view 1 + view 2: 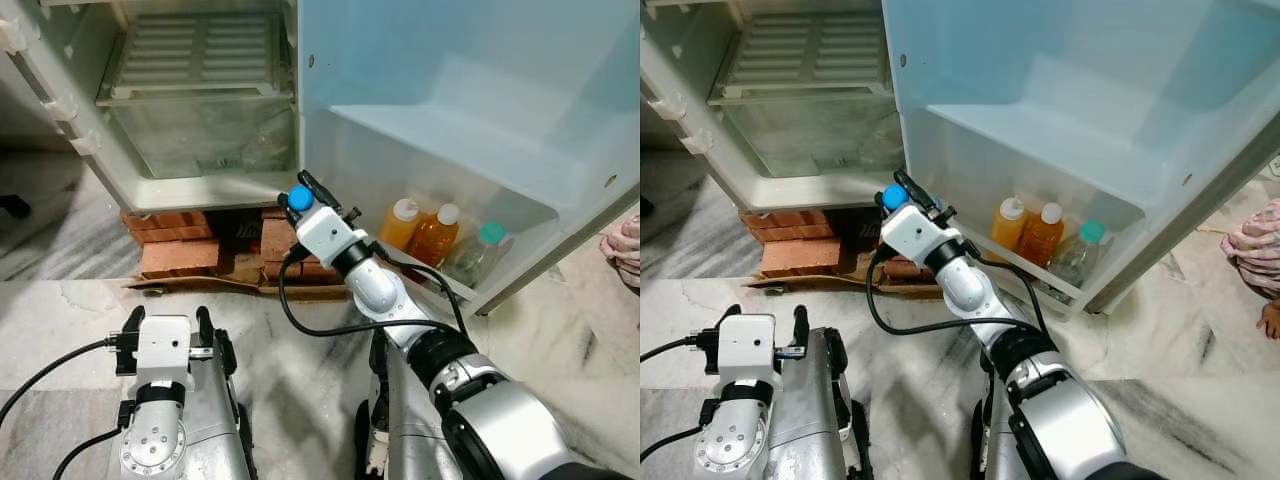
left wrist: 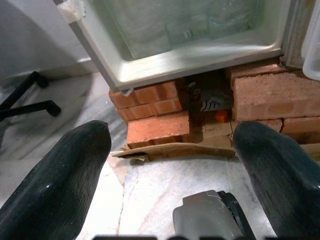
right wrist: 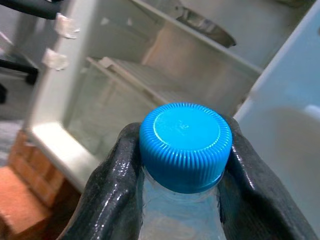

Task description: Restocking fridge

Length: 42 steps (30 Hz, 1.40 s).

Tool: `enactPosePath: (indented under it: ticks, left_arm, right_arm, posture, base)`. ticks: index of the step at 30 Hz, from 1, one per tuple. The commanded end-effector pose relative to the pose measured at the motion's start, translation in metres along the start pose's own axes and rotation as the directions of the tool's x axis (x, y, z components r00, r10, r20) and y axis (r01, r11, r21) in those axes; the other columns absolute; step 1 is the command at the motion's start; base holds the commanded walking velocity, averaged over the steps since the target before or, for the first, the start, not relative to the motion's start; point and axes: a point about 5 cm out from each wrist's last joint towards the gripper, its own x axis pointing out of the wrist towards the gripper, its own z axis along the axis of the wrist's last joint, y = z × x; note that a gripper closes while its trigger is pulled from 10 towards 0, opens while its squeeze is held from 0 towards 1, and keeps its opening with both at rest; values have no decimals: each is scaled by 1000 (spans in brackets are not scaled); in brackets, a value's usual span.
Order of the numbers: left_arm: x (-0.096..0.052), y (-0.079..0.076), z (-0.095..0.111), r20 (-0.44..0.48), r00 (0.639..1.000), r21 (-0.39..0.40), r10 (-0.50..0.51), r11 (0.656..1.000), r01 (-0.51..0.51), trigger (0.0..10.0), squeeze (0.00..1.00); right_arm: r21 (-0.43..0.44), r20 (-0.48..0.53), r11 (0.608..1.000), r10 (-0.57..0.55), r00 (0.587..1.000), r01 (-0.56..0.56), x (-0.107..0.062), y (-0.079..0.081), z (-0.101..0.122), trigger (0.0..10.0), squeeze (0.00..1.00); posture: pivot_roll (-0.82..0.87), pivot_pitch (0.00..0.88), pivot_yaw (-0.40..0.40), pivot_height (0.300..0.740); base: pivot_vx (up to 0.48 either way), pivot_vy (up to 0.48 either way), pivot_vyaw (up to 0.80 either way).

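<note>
My right gripper [image 1: 303,193] is shut on a clear bottle with a blue cap [image 3: 185,145], held up in front of the lower edge of the open fridge [image 1: 200,190]. Its fingers [image 3: 110,195] clamp the bottle just below the cap. The bottle's blue cap [image 1: 895,195] sits just left of the fridge door's bottom shelf [image 1: 480,290]. That shelf holds two orange bottles with white caps [image 1: 400,225] [image 1: 435,237] and a clear bottle with a teal cap [image 1: 480,250]. My left gripper [image 1: 165,325] stays low over the marble floor, open and empty, its fingers [image 2: 55,180] spread wide.
The fridge stands on red bricks [image 1: 180,255] with flattened cardboard [image 2: 170,149] in front. Inside are a clear crisper drawer [image 1: 195,140] and a white slatted shelf [image 1: 195,55]. A person's clothing [image 1: 1260,250] shows at the far right. Black chair legs [image 2: 25,100] stand to the left.
</note>
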Motion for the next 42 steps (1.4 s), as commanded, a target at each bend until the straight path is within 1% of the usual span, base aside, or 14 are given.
enactPosePath:
  ticks: [1, 2, 8, 13, 15, 17, 19, 23, 25, 26, 27, 28, 34, 42]
  left_arm:
    - [-4, 0, -2, -16, 1000, 8, -2, 1000, 2, 10000, 0]
    - [-5, 0, -1, -16, 1000, 7, -1, 1000, 1, 10000, 0]
    - [-8, -1, 3, -11, 1000, 1, -3, 1000, 3, 10000, 0]
    - [-11, -2, 5, -15, 1000, -4, -6, 1000, 6, 10000, 0]
    - [-14, -2, 6, -21, 1000, -7, -13, 1000, 13, 10000, 0]
    - [-14, -3, 6, -22, 1000, -8, -14, 1000, 14, 10000, 0]
    - [-15, -2, 6, -30, 1000, -13, -10, 1000, 9, 10000, 0]
    - [-17, -1, 7, -36, 999, -13, -9, 1000, 9, 10000, 0]
    - [-16, -2, 6, -42, 999, -14, -13, 1000, 13, 10000, 0]
    - [-16, -2, 6, -44, 999, -14, -15, 1000, 14, 10000, 0]
    - [-15, -2, 6, -45, 999, -15, -16, 1000, 15, 10000, 0]
    - [-15, -1, 7, -44, 999, -14, -15, 1000, 15, 10000, 0]
    - [-11, 0, 7, -42, 999, -12, -13, 1000, 13, 10000, 0]
    - [3, 1, 9, -17, 1000, 6, -12, 1000, 13, 10000, 0]
  right_arm:
    - [-35, 17, 999, -33, 999, 33, 6, -11, 4, 10000, 0]
    - [-57, 30, 997, -50, 998, 51, 11, -19, 7, 10000, 0]
    - [-123, -3, 991, -47, 999, 47, 13, -30, 2, 10000, 0]
    - [-149, -74, 989, -26, 997, 15, 11, -30, -8, 10000, 0]
    - [-107, -190, 994, -5, 982, -16, 4, -25, -23, 10000, 0]
    - [-84, -228, 996, -4, 974, -15, 1, -24, -28, 10000, 0]
    - [-21, -331, 1000, 8, 944, -16, -8, -18, -41, 10000, 0]
    - [29, -390, 1000, 19, 921, -9, -14, -13, -48, 10000, 0]
    - [44, -363, 999, 41, 931, -26, -13, -11, -46, 10000, 0]
    - [48, -354, 998, 48, 934, -33, -12, -11, -45, 10000, 110]
    - [50, -349, 998, 52, 936, -37, -11, -11, -44, 10000, 110]
    - [60, -354, 998, 42, 934, -22, -11, -14, -44, 10000, 1000]
    - [80, -355, 996, -4, 935, 35, -8, -28, -44, 10000, 1000]
    - [76, -259, 994, -57, 964, 79, 7, -53, -28, 10000, 1000]
  posture:
    - [143, 275, -36, 508]
    - [145, 284, -39, 508]
    - [151, 312, -42, 508]
    - [153, 333, -44, 508]
    - [159, 346, -48, 508]
    - [160, 348, -49, 508]
    - [169, 354, -51, 508]
    - [168, 357, -52, 508]
    - [168, 357, -52, 508]
    - [169, 355, -50, 508]
    - [168, 354, -49, 508]
    - [167, 353, -49, 508]
    - [160, 339, -47, 508]
    - [143, 286, -44, 508]
  base:
    - [0, 0, 0]
    - [0, 0, 0]
    - [0, 0, 0]
    - [0, 0, 0]
    - [0, 0, 0]
    - [0, 0, 0]
    - [0, 0, 0]
    - [0, 0, 0]
    - [0, 0, 0]
    - [0, 0, 0]
    - [0, 0, 0]
    - [0, 0, 0]
    - [0, 0, 0]
    - [0, 0, 0]
